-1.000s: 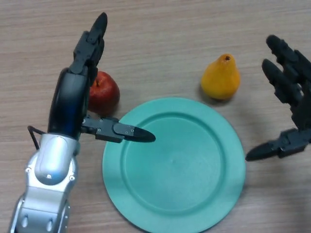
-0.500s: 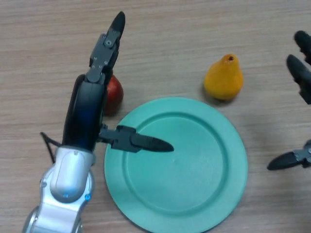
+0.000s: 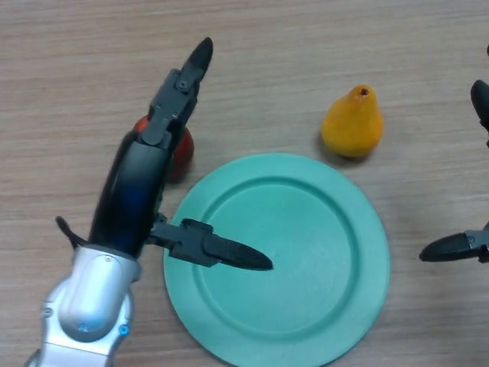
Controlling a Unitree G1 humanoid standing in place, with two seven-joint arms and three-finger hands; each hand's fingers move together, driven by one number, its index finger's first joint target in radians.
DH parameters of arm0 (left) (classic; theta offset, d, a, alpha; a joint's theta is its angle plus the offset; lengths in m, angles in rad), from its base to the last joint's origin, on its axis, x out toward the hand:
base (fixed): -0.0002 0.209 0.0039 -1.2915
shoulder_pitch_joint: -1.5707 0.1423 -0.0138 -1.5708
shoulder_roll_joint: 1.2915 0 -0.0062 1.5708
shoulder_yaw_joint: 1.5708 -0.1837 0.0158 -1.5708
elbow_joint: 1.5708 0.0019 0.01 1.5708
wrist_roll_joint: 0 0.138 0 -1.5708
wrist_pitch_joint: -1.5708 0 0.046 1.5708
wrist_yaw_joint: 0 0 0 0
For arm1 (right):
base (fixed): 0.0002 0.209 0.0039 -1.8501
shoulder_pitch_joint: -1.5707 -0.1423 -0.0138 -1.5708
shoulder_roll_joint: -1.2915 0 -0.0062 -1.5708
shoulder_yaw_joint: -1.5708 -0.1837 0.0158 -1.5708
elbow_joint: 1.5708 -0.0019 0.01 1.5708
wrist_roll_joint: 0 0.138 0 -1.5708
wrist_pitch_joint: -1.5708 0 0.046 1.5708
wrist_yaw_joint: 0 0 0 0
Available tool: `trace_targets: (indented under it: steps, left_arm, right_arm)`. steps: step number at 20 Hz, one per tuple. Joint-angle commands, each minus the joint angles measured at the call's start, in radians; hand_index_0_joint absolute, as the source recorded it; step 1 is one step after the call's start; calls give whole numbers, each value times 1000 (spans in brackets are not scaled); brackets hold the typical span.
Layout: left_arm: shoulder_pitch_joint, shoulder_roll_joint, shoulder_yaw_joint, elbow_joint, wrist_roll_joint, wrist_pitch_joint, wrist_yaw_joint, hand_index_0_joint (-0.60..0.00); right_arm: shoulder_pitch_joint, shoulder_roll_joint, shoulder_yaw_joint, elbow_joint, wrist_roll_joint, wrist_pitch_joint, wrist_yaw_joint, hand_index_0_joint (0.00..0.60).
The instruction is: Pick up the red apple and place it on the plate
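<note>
**Left hand slides further over the apple**

Since the earlier frames the left hand (image 3: 164, 145) has shifted to the right and slightly down, so that it now covers more of the red apple (image 3: 182, 150), while the right hand (image 3: 466, 246) has drawn back to the right edge of the head view.

The left arm comes in from the lower left and lies across the apple. Its fingers (image 3: 191, 73) stretch straight out over the wooden counter (image 3: 290, 53), pointing up and to the right, and its thumb (image 3: 221, 251) sticks out sideways over the left part of the green plate (image 3: 321, 306). Thumb and fingers stand wide apart and close on nothing.

Only a sliver of the apple shows on either side of the hand. It sits on the counter just beside the plate's upper left rim, not on the plate. Whether the hand touches it cannot be told.

A yellow pear (image 3: 352, 122) stands upright on the counter, close beyond the plate's upper right rim.

Of the right hand only a thumb tip and part of a finger show at the right edge, spread apart and well clear of the plate and the pear.
</note>
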Motion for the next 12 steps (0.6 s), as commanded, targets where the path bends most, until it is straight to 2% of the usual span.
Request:
trace_targets:
  steps: [1,3,4,7,9,10,12]
  left_arm:
    - [-50,14,91,-98,-42,-15,-19,0]
    - [-87,39,118,-109,-55,33,-61,0]
    - [-82,51,124,-93,-35,0,-88,0]
    - [-38,56,133,-77,-4,-53,-138,0]
    - [-51,46,172,-59,-94,-77,-92,0]
    - [-51,51,161,-20,-100,-127,-56,0]
    - [-30,49,139,38,-55,-202,-52,0]
  right_arm:
    - [-57,-17,-16,-89,31,-34,-60,0]
    - [-87,-15,27,-77,-29,-44,-63,0]
    - [-89,-9,45,-67,-62,-42,-50,0]
    - [-97,1,59,-62,-73,-25,-53,0]
    - [-117,10,80,-80,-69,-25,-90,0]
    - [-125,17,101,-84,-90,-23,-101,0]
    - [-135,24,124,-72,-130,-19,-101,0]
